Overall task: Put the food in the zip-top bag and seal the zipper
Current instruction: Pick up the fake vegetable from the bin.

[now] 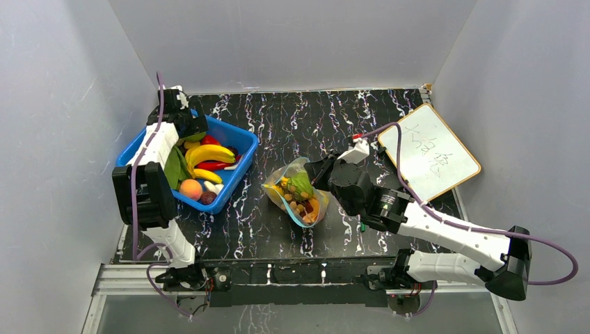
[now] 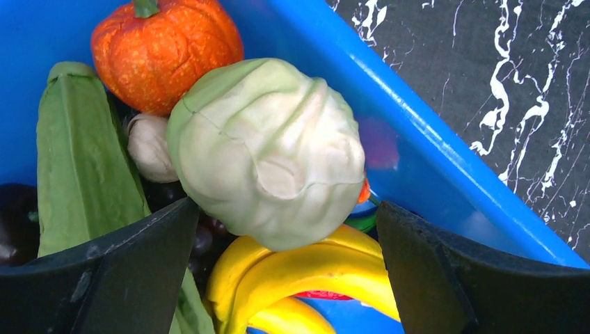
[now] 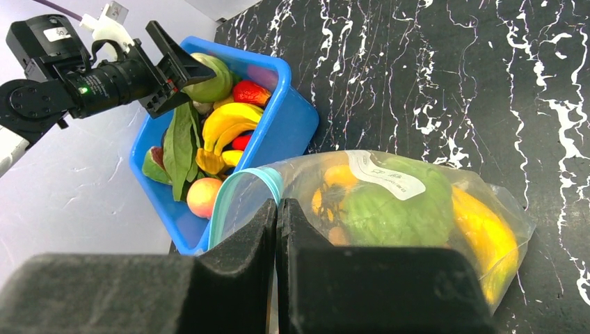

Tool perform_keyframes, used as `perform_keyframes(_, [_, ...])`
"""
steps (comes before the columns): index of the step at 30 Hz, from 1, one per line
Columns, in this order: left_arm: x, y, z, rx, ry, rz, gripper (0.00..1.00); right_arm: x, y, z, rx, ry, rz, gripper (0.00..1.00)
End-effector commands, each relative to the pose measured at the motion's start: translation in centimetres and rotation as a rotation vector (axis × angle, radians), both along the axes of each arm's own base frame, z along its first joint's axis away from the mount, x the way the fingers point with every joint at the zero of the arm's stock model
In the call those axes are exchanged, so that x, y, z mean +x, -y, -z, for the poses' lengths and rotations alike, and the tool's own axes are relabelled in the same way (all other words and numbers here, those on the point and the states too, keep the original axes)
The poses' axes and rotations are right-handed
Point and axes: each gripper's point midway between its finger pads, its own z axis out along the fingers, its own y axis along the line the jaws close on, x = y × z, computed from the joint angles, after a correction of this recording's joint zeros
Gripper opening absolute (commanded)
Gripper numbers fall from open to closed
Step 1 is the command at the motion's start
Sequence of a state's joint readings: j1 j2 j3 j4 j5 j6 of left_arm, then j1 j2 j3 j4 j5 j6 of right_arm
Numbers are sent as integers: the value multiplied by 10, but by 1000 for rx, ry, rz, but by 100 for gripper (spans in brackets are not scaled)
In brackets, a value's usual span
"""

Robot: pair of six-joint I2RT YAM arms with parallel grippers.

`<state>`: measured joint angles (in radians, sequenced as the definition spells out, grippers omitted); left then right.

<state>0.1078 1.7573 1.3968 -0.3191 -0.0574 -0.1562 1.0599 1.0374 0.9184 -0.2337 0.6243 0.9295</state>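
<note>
The clear zip-top bag (image 3: 389, 209) bulges with food (image 3: 487, 243), its edge pinched by the right gripper (image 3: 277, 209). The left gripper (image 2: 285, 203) spreads wide around a cabbage (image 2: 264, 146) in the bin (image 2: 417, 160)

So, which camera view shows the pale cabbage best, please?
The left wrist view: the pale cabbage is close and large, mid-frame. The right wrist view shows it small and distant; in the top view the left arm largely hides it.

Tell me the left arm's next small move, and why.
Probably close the left claw on the pale cabbage: its open jaws flank that piece in the blue bin, while the right claw, shut on the rim of the zip-top bag, holds it ready.
</note>
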Motion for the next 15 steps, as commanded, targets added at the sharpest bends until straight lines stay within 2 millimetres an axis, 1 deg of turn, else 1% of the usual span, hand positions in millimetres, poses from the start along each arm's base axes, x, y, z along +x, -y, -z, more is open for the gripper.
perform_keyframes(1, [25,7,-18,-24,111,52,98,5,-4,-25,71,50,13,0])
perform_keyframes(4, [26,1,-11,-7,83,27,97,6,-3,-27,76,55,19,0])
perform_keyframes(7, [30,0,-8,-4,79,31,95,6,-3,-28,75,56,19,0])
perform_keyframes(12, [28,4,-9,-19,57,46,78,5,-3,-28,80,53,17,0])
perform_keyframes(15, [24,7,-19,-29,71,56,72,4,-2,-27,79,50,13,0])
